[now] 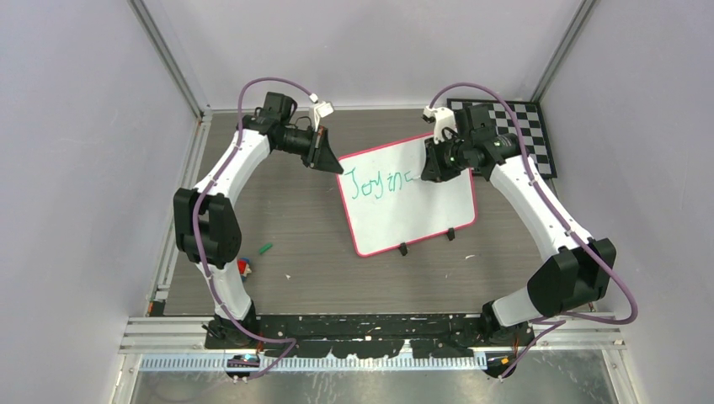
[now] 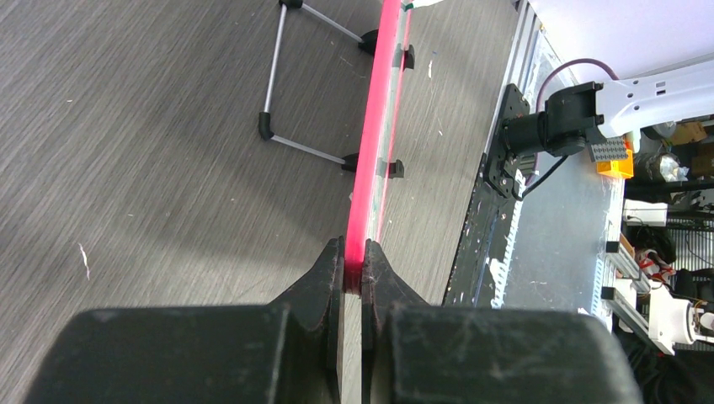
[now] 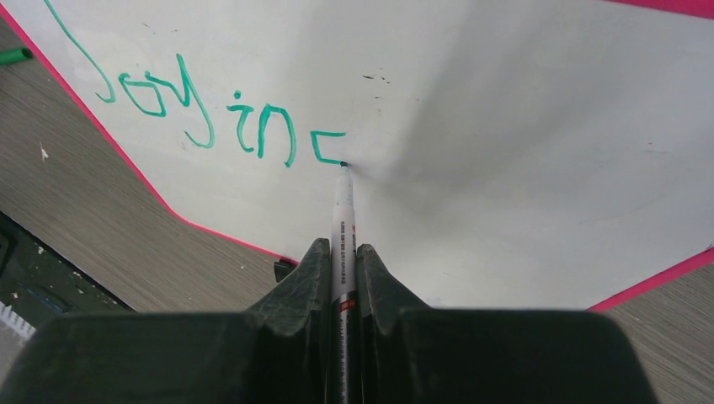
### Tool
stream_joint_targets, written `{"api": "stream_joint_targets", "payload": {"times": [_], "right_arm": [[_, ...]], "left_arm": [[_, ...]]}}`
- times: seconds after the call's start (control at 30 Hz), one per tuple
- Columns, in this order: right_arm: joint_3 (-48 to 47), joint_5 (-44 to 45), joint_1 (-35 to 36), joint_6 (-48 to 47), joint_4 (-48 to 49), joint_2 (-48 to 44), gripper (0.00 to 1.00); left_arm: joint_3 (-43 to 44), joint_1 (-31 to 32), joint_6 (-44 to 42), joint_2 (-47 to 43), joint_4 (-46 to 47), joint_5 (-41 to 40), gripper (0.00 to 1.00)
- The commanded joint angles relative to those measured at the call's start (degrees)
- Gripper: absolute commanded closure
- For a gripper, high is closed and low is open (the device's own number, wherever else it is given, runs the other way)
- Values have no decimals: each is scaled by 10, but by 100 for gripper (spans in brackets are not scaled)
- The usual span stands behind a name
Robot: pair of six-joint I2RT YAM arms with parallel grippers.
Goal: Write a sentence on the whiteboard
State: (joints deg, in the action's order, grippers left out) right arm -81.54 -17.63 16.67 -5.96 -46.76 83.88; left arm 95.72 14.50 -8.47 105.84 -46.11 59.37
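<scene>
The whiteboard [image 1: 421,210] stands tilted on a wire stand in the middle of the table, white with a pink-red rim [image 2: 370,168]. Green lettering [image 1: 375,183] on it reads "Joy in" plus a started letter; it shows larger in the right wrist view [image 3: 202,109]. My left gripper [image 2: 354,261] is shut on the board's upper left rim, near the corner [image 1: 328,160]. My right gripper [image 3: 341,252] is shut on a white marker [image 3: 342,219], whose green tip touches the board at the end of the started letter [image 3: 328,147]. In the top view this gripper [image 1: 434,167] is over the board's upper middle.
A black-and-white checkered board [image 1: 522,126] lies at the back right. A green marker cap [image 1: 265,248] and a small red-blue object [image 1: 244,268] lie on the table left of the board. The wire stand [image 2: 282,93] sits behind the board. Metal rails frame the table.
</scene>
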Motion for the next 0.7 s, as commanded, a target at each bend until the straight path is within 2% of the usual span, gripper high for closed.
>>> {"api": "stream_joint_targets", "payload": {"times": [0.0,0.27,0.67], "right_arm": [[10,8,-3,-9,14,-22,100],[23,-9,3,-2,13,-22,100],[-17,-27,29,0,-3,-7,100]], "left_arm": [[-9,1,-23,-24,-10,-22,100],[-14,2,-22,-26,-7,-22,100],[-16,4,-23,-25,-6,-24,100]]}}
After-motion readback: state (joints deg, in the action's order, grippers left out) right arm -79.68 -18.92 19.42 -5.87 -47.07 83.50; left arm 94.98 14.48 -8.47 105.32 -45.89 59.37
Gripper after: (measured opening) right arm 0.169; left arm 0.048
